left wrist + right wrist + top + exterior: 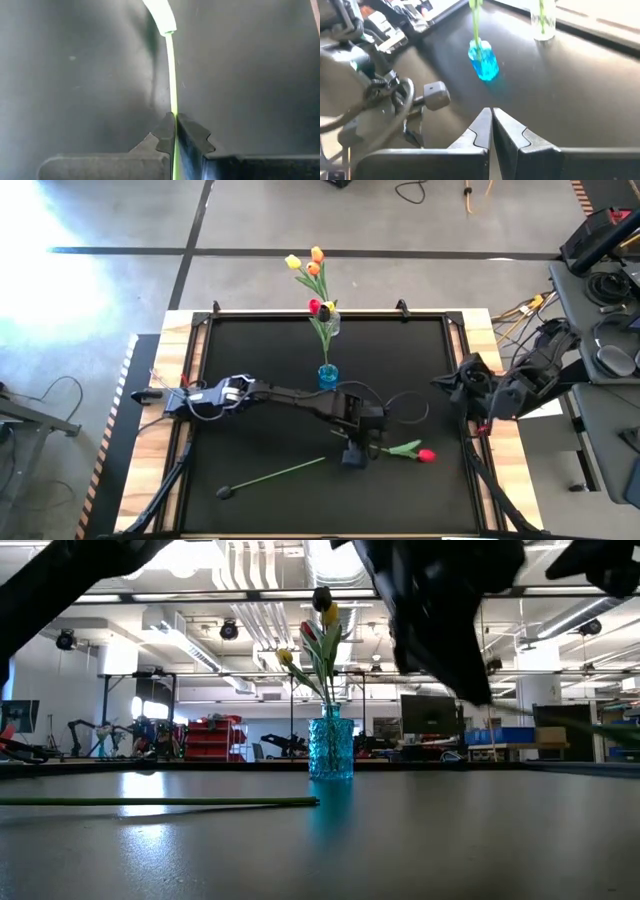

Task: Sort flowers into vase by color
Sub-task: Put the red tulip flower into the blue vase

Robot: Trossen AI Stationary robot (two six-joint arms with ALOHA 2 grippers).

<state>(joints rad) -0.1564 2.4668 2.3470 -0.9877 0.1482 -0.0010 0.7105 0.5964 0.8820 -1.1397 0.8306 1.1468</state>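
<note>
A red tulip (pixel 427 455) with a green leaf lies out to the right of my left gripper (pixel 357 452), which is shut on its thin green stem (pixel 172 80) near the table's middle front. Another flower (pixel 280 475) lies flat on the black mat at the front left, and its stem (pixel 160 802) also shows in the low view. A blue vase (pixel 327 376) at mid-table and a clear vase (pixel 331 325) at the far edge hold yellow, orange and red tulips upright. My right gripper (pixel 492 112) is shut on nothing, at the table's right side. My left gripper pinches the tulip's bare stem (pixel 173 111) between its two fingertips (pixel 162 132), some way below the leaf. It comes slanting down from the table's left, and the stem runs on ahead toward the right. The stem's shadow falls apart from it on the mat.
The blue vase (pixel 331 747) stands just beyond my left arm's forearm. Black rails and a wooden border frame the mat. Cables and equipment crowd the floor to the right of the table. Open mat lies at the front right and far left.
</note>
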